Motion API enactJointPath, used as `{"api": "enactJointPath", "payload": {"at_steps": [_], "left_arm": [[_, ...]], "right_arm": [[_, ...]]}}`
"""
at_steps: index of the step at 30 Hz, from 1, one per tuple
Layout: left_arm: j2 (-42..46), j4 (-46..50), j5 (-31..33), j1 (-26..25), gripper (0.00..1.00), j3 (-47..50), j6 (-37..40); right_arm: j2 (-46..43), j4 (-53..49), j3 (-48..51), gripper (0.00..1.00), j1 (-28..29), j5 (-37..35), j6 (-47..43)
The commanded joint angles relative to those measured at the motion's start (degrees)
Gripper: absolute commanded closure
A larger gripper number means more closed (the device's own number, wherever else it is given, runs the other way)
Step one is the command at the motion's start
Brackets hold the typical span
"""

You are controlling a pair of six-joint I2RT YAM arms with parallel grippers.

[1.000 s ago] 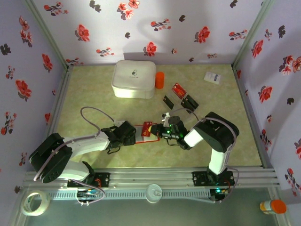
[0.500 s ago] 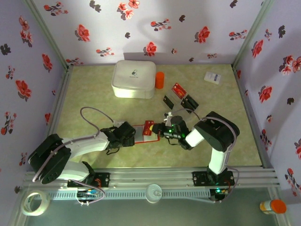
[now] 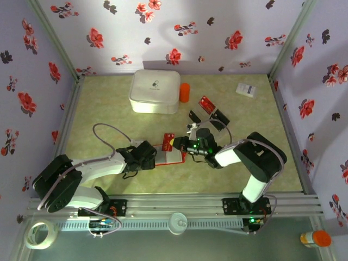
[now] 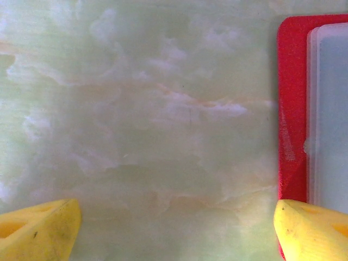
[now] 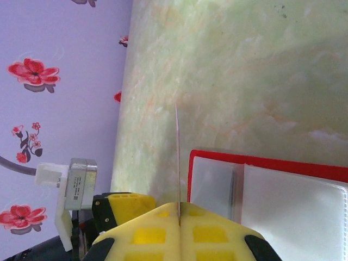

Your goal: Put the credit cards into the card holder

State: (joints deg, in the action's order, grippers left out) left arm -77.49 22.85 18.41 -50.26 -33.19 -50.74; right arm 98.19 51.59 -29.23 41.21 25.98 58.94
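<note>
Purple flowered walls close in a pale green marbled tabletop. The right end effector is pressed together on one red card, which its wrist camera sees edge-on as a thin line rising from between the yellow pads. Holding it by one end probably leaves the free end ready to slide into a pocket. That card stands just beside the red rim of the open card holder, not yet inside it; from above, the card sits at the holder's far edge.

The left end effector has its fingers wide apart and grips nothing. One fingertip overlaps the holder's red border, likely to steady the wallet. More loose cards lie farther back on the tabletop, close to the right arm.
</note>
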Motion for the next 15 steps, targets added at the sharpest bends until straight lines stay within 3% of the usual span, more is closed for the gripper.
{"api": "enactJointPath", "payload": {"at_steps": [1, 15], "left_arm": [[0.53, 3.73, 0.04, -0.41, 0.08, -0.23, -1.35], [3.55, 6.44, 0.57, -0.36, 0.06, -6.16, 0.31]], "right_arm": [[1.34, -3.45, -1.26, 1.0, 0.7, 0.35, -2.4], [7.77, -1.14, -0.61, 1.0, 1.21, -0.92, -1.63]]}}
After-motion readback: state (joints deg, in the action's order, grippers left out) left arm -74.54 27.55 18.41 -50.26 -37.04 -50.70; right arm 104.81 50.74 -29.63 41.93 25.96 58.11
